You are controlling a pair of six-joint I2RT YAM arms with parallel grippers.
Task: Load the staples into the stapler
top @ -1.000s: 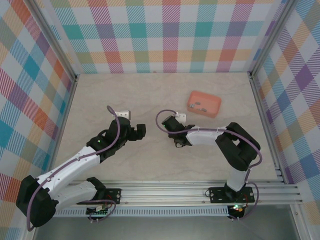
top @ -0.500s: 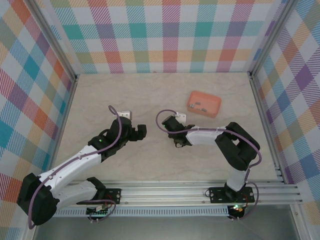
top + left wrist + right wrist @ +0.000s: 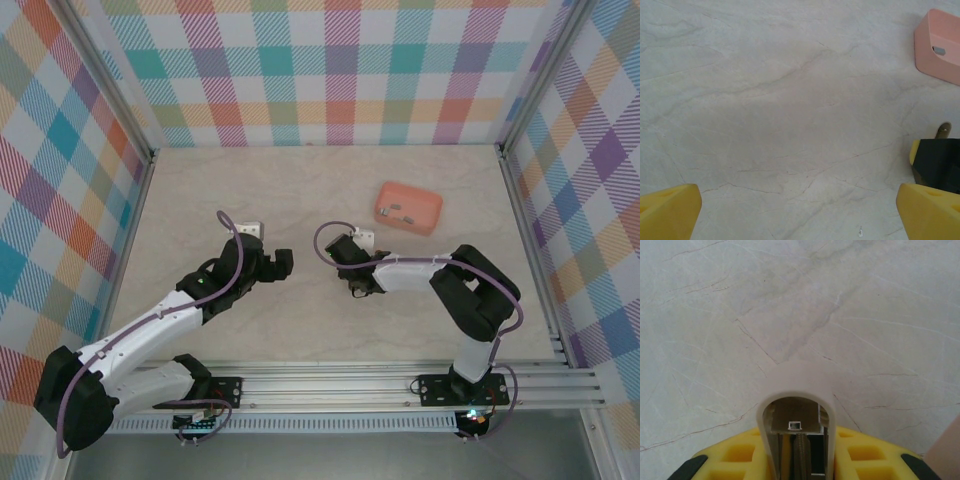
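The right gripper (image 3: 797, 457) is clamped on the stapler (image 3: 795, 385). In the right wrist view its yellow fingers (image 3: 737, 455) press against both sides of the stapler's white, rounded body at the bottom centre of the frame. The end of the stapler faces the camera, showing a metal channel with a small square opening and a spring behind it. The marbled table (image 3: 300, 190) takes up the upper part of that view.

In the top view the right gripper (image 3: 356, 284) sits just right of the frame's centre, low over the table.

The left gripper (image 3: 800, 207) holds nothing and its fingers are spread wide. The yellow fingertips (image 3: 667, 210) sit in the two bottom corners of the left wrist view, with bare table between them. In the top view the left gripper (image 3: 277, 262) is left of centre, pointing toward the right gripper but apart from it.

The staples (image 3: 398, 210) lie inside the salmon-orange tray (image 3: 425, 215), up and to the right of the right gripper and apart from it. They are farther still from the left gripper. In the left wrist view the tray (image 3: 945, 35) is in the upper right corner with one grey strip (image 3: 939, 50) visible inside.

There is one stapler and one tray. Three grey staple strips show in the top view. There are two arms, each with one gripper.
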